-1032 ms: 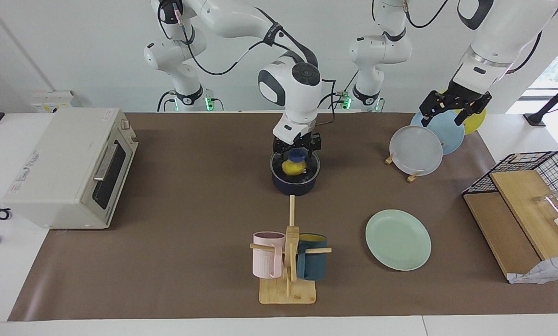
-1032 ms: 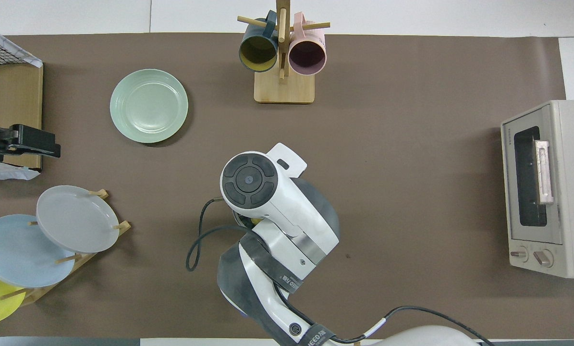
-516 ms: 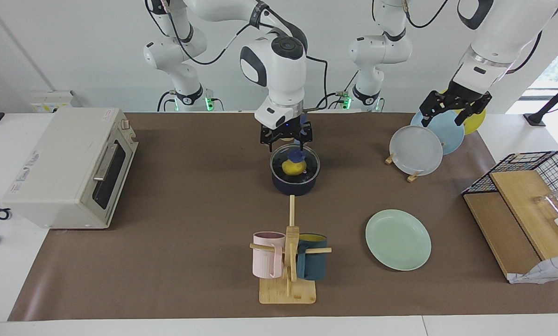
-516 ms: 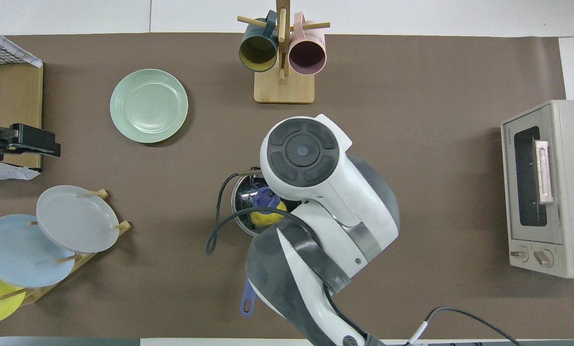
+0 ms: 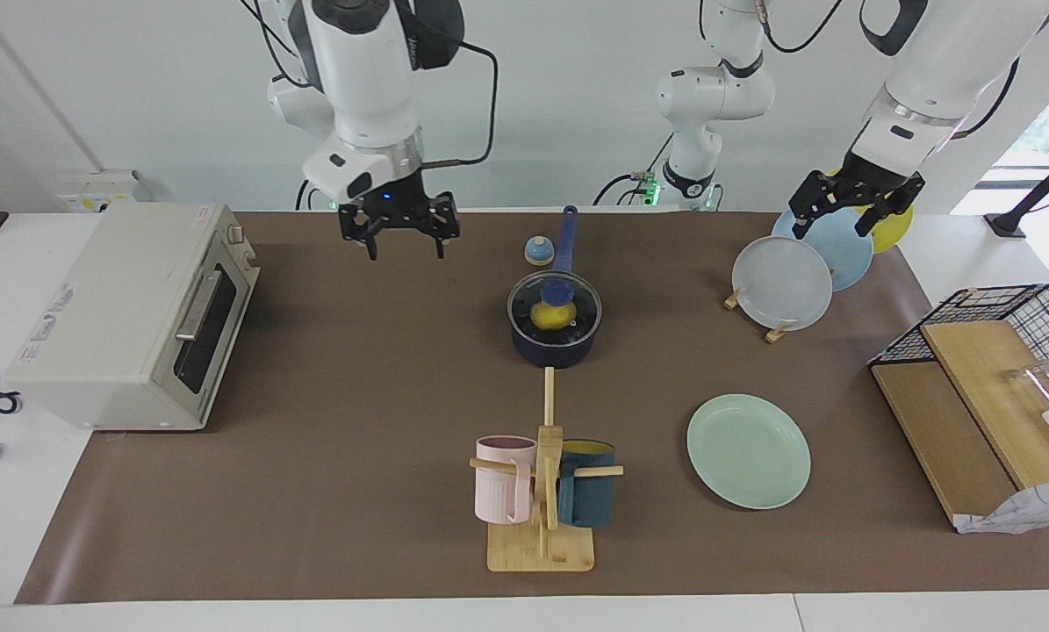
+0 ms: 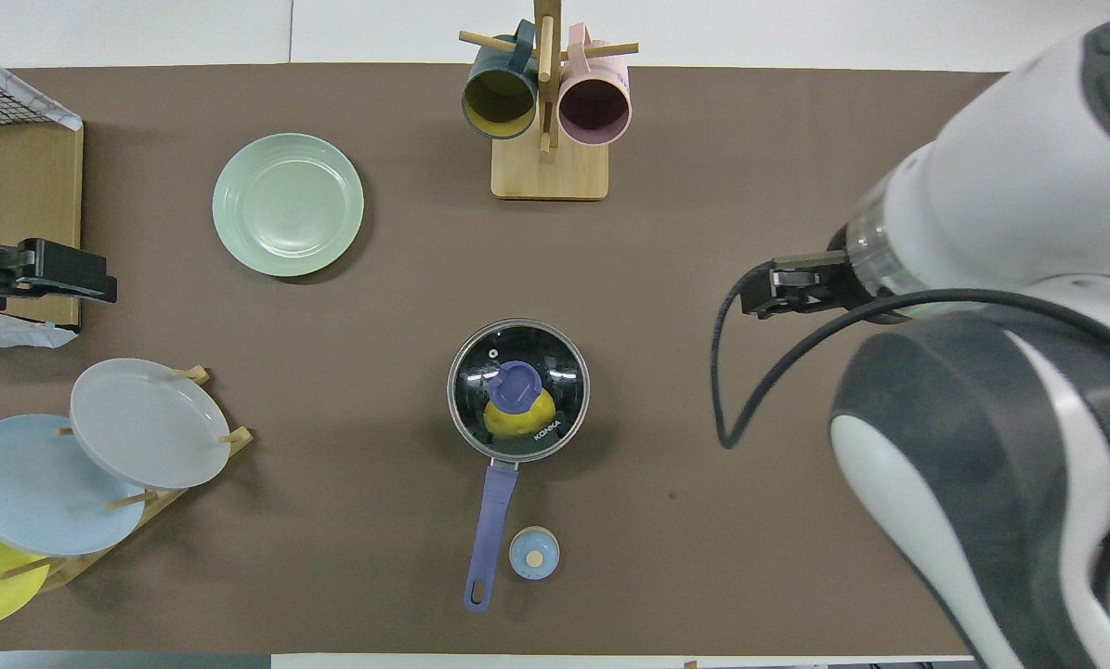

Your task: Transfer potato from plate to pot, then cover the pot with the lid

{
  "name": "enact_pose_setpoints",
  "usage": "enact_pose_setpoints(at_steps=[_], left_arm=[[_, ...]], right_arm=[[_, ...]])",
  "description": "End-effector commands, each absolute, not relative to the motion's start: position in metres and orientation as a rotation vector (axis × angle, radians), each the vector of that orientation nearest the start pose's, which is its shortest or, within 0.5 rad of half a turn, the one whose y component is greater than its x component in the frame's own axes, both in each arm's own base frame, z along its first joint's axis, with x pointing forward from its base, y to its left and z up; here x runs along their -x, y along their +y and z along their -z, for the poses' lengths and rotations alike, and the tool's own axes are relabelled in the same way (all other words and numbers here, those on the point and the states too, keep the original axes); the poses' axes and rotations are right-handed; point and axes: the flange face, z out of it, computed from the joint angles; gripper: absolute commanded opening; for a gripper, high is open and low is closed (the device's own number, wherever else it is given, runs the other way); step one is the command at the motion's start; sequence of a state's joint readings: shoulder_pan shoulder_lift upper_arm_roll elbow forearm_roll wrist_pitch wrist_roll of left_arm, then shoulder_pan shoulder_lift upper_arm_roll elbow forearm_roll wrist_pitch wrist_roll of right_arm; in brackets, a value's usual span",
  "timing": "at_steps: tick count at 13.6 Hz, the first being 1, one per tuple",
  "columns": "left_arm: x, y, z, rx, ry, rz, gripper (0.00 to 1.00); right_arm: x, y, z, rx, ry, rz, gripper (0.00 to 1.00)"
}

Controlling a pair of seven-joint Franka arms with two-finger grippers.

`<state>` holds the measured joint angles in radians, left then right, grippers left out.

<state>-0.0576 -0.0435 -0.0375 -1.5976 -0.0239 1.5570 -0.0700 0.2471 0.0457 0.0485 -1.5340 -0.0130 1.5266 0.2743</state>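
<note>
Toaster oven (image 5: 129,316), mug rack (image 5: 542,491), plate rack (image 5: 805,263), wire basket (image 5: 1007,351)

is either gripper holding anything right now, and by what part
Nothing is held. The right gripper hangs open over bare mat, and the left gripper is open near the plate rack.

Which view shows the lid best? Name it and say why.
The overhead view: the lid shows as a full circle, its metal rim matching the pot all round, the potato visible through the glass. The facing view shows the lid slantwise as a flattened oval, still seated on the pot.
</note>
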Motion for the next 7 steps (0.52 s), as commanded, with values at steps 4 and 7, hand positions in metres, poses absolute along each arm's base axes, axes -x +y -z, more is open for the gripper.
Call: enact_pose_setpoints(at_steps=[4, 7], left_arm=[[-0.53, -0.054, -0.635, 3.154, 0.034, 0.025, 1.0], [-0.53, -0.054, -0.634, 3.154, 0.031, 0.022, 1.0]], right_arm=[[-0.539, 0.06, -0.622, 3.149, -0.116, -0.146, 1.0], [-0.529, 0.059, -0.629, 3.18, -0.118, -0.122, 1.0]])
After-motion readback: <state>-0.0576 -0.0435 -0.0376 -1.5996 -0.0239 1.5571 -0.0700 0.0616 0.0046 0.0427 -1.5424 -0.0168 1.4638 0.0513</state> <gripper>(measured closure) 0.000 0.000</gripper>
